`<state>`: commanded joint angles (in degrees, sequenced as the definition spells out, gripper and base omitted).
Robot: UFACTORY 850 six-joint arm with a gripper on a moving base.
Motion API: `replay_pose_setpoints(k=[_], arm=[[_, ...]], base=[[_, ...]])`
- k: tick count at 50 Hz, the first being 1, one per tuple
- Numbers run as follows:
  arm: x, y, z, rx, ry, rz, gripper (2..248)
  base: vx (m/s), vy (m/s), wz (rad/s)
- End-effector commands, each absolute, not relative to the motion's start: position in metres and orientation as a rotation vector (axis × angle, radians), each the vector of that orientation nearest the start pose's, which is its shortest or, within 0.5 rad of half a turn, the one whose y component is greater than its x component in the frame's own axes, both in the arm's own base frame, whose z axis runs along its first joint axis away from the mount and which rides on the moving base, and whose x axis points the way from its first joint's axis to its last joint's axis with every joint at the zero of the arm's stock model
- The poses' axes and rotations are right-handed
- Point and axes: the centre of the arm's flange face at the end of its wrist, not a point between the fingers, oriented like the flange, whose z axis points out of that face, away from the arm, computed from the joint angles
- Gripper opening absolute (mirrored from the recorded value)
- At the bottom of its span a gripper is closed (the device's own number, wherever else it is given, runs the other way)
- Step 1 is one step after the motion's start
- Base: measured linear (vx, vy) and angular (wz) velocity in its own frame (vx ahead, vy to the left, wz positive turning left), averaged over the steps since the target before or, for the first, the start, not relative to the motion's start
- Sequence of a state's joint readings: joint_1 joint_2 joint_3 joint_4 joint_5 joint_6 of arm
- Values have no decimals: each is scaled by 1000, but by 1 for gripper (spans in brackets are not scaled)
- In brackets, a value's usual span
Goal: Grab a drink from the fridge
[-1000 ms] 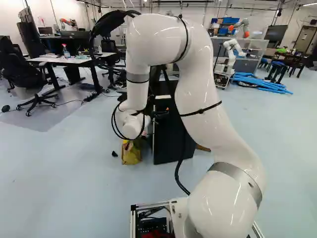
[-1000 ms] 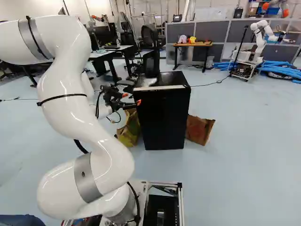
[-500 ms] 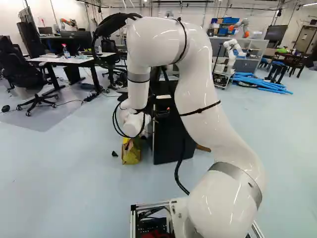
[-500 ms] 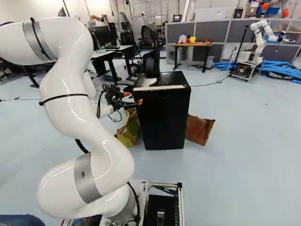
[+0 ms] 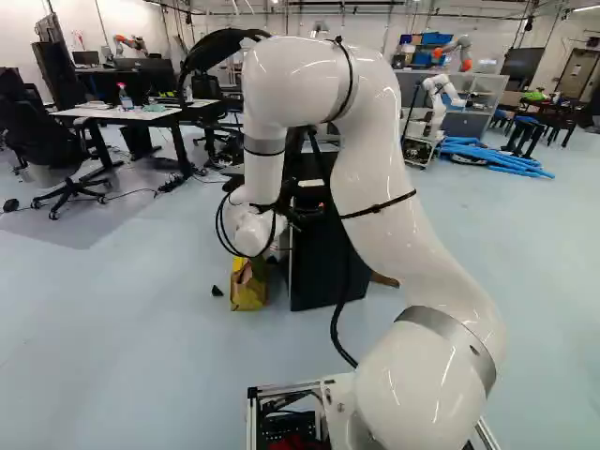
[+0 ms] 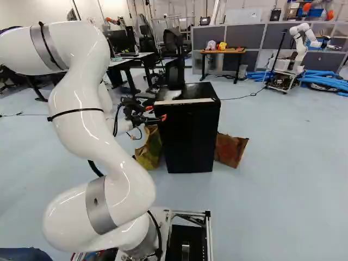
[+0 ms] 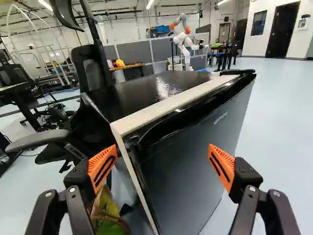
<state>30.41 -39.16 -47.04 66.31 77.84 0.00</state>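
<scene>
The end effector [image 7: 162, 165] stands spread wide at near left; just to its right and ahead lies the closed door [image 7: 190, 171], likely needing a pull at its left edge. Behind it, the fridge [image 7: 142, 95] presumably hides the drink.

Looks like a robotics lab. Holds another robot [image 5: 435, 86], a white arm on a stand at the upper right of the left base view, near piled blue tubes [image 5: 487, 155]. Mixes in office furniture at that view's upper left: a desk [image 5: 150, 114], a black swivel chair [image 5: 33, 117], a monitor [image 5: 87, 58]. Has grey partitions [image 6: 277, 35] across the upper right of the right base view, and a smooth pale floor [image 5: 122, 347] throughout.
</scene>
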Motion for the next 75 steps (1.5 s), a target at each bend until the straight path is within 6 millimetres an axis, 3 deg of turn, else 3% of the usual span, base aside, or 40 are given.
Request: replay_pose_setpoints(k=[56,75], arm=[[464,168,251,-2485,1025,-2210,247],[454,166,251,-2503,1037,-2205,247]], base=[[0,0,0],[0,0,0]])
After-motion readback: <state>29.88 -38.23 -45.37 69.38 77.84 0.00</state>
